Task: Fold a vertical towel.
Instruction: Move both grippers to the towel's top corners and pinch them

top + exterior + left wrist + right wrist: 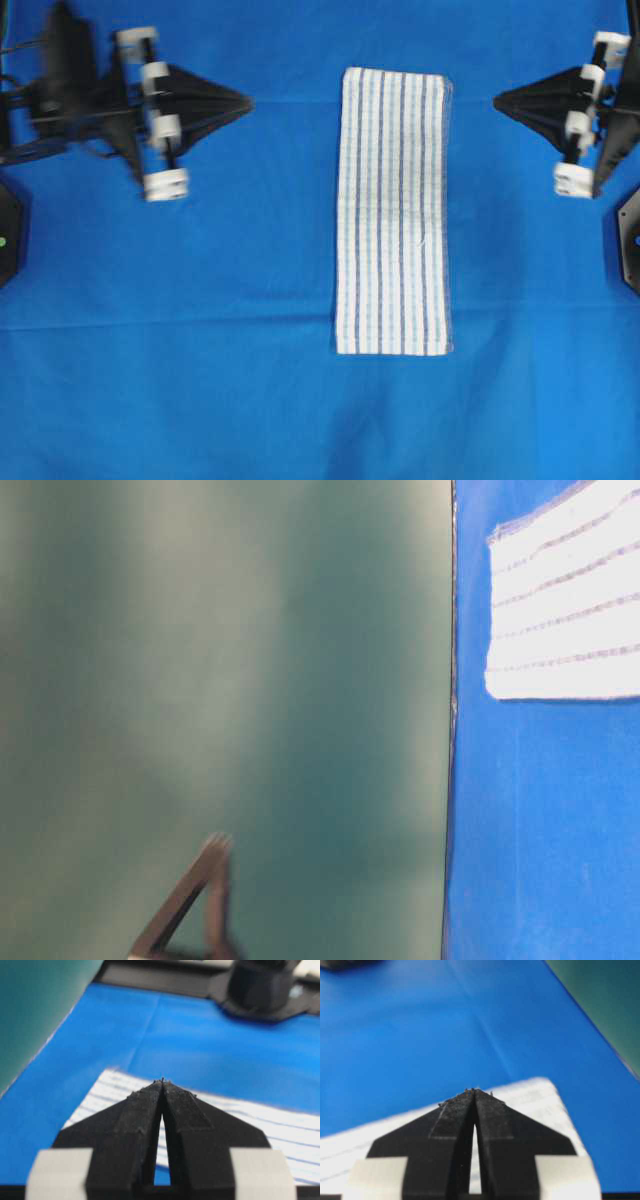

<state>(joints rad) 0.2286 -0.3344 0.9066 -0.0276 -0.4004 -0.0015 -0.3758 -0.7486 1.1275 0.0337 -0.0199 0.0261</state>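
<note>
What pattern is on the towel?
White with thin blue and dark grey lengthwise stripes; the towel shows best in the overhead view.

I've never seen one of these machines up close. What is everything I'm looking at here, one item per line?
towel: one, white with thin blue and dark grey lengthwise stripes, lying flat in the middle, long side running up and down the overhead view, untouched.
blue cloth: one, plain blue, spread under the towel and covering the work surface.
green backdrop: one, dull green, blurred, along the cloth's edge in the table-level view.
black base plates: two, black, at the left and right edges of the overhead view.
left hand: one, black with white rollers behind it, shut, off the towel's left side, pointing at it.
right hand: one, same build, shut, off the towel's right side, pointing at it.
</note>
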